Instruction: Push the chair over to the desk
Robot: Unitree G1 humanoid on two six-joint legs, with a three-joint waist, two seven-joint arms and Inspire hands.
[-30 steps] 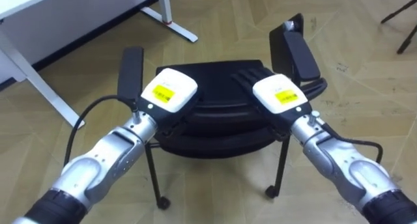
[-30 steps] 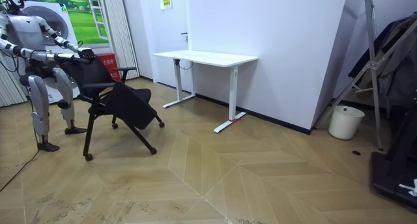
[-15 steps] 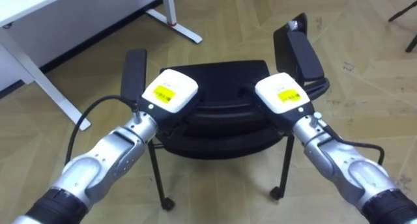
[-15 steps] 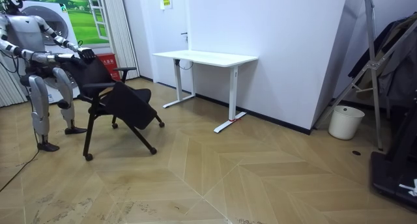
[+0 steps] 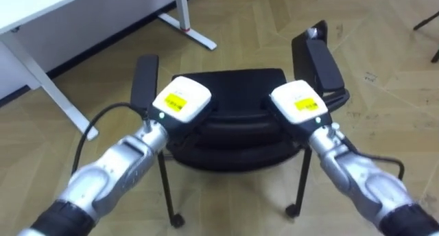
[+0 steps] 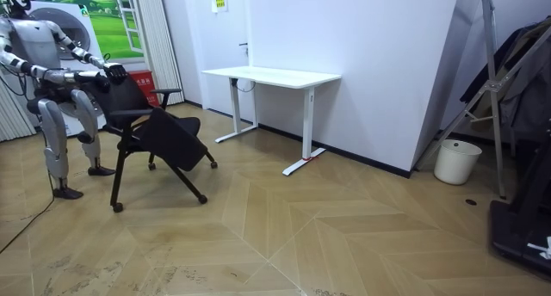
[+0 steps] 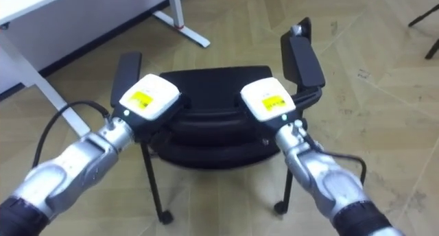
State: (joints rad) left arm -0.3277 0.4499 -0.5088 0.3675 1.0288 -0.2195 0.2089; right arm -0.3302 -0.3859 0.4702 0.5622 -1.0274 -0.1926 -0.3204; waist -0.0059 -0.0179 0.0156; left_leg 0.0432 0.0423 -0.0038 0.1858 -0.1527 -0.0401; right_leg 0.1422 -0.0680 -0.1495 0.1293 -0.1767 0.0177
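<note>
— What is being shown in the left eye view?
— A black chair [image 5: 236, 130] is being seen from above on a wooden floor [image 5: 384, 71]. The left robot hand [image 5: 180, 102] and the right robot hand [image 5: 298, 103] are being rested on top of its backrest, well apart. The left is closed, and the right is being closed.
— And the room view?
— The robot is being shown standing behind the chair [image 6: 164, 134], arms held out to the backrest. A white desk [image 6: 271, 75] is being seen beyond, against the wall.
— And the right eye view?
— The armrests [image 7: 302, 57] are being shown jutting out beside both robot hands.
</note>
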